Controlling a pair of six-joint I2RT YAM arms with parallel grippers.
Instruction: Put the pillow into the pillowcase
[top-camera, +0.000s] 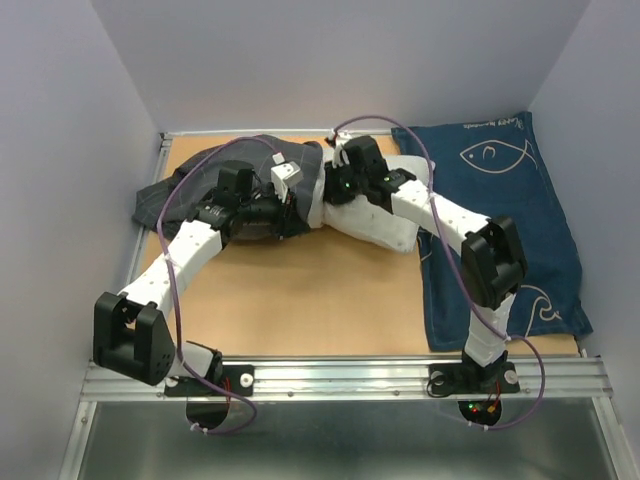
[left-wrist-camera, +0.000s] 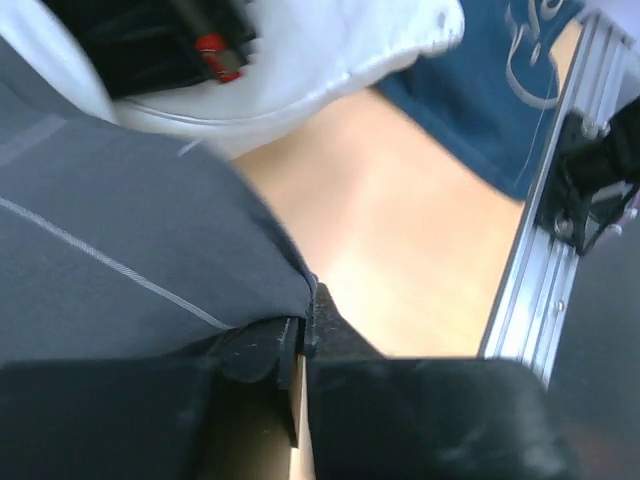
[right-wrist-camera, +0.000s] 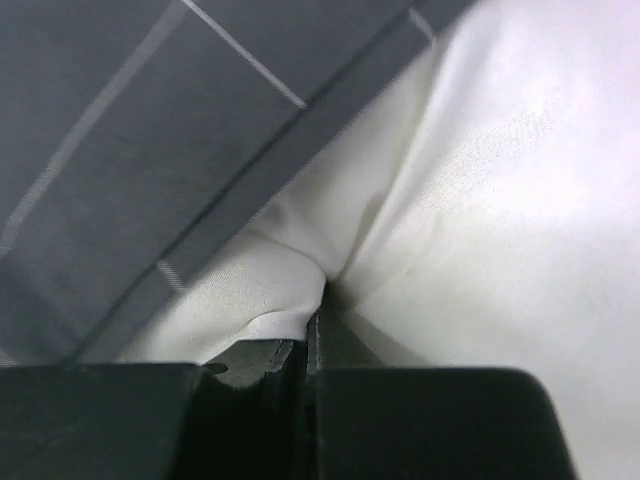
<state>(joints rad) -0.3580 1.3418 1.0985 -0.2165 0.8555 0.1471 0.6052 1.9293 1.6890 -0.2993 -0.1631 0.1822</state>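
The left gripper (left-wrist-camera: 303, 330) is pinching the edge of the pillowcase (left-wrist-camera: 120, 250), its 2 dark fingers (left-wrist-camera: 262, 345) pressing together on the grey cloth. The pillowcase is filling the left side, with thin pale lines running across it. Above it the pillow (left-wrist-camera: 340, 60) is bulging white, with a black part (left-wrist-camera: 150, 45) bearing a red spot sitting against it. The tan table (left-wrist-camera: 400, 220) is showing mid-frame, a navy cloth (left-wrist-camera: 480, 100) is lying at top right, and a metal rail (left-wrist-camera: 530, 260) is running down the right.

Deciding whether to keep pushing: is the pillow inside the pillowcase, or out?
Partly in. The pillowcase hem overlaps one end of the pillow; the rest sticks out uncovered. How deep it sits, cannot tell.
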